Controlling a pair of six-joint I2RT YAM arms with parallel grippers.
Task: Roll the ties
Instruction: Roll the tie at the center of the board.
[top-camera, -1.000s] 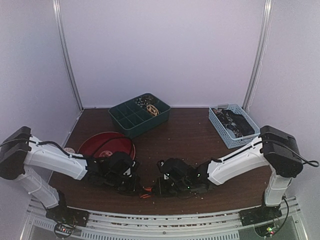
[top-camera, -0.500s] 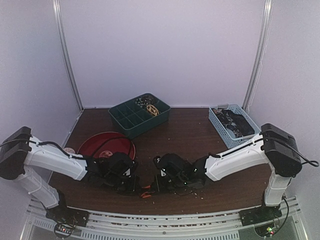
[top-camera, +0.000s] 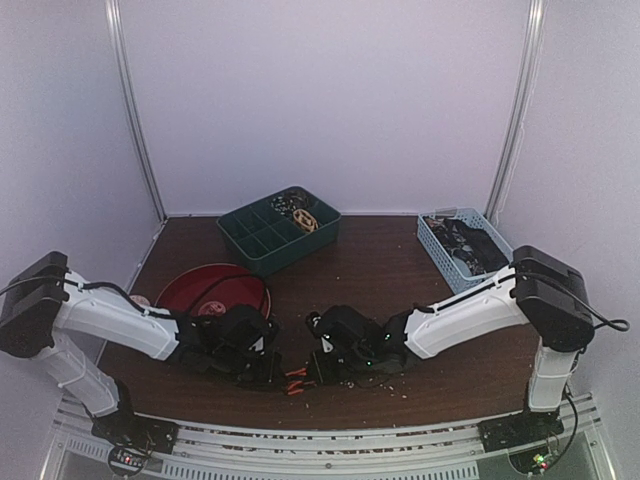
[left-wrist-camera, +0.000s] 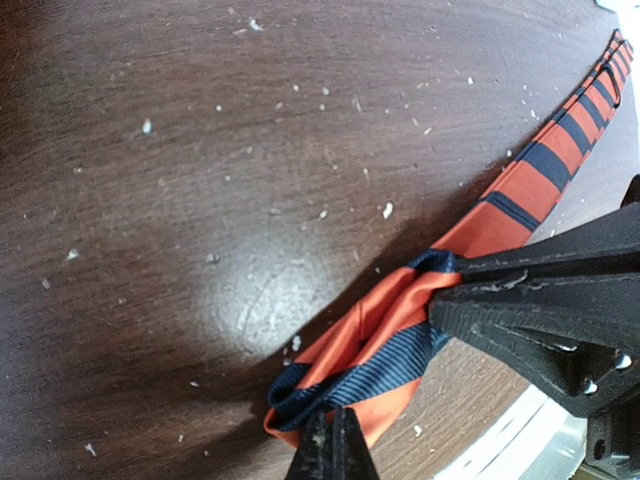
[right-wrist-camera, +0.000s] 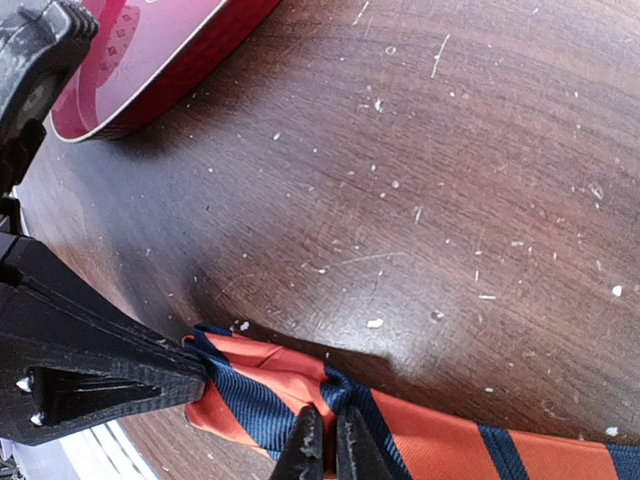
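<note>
I had both arms bent low over the near edge of the desk (top-camera: 380, 265), their tips almost meeting. The left tool (left-wrist-camera: 333, 445) was clenched on the bunched end of the tie (left-wrist-camera: 385, 335), an orange band with dark blue stripes. The right tool (right-wrist-camera: 327, 440) was clenched too, pinching a fold of the same tie just beside the left one's grip. In each wrist view I could see the other tool's black fingers against the fabric. From that bunch the rest of the tie ran out flat on the desk, which was flecked with pale crumbs. A red plate (top-camera: 213, 285) lay beyond the left arm. A green tray (top-camera: 262, 243) sat at the back and a blue basket (top-camera: 440, 262) at the back right. I could not make out their contents.
</note>
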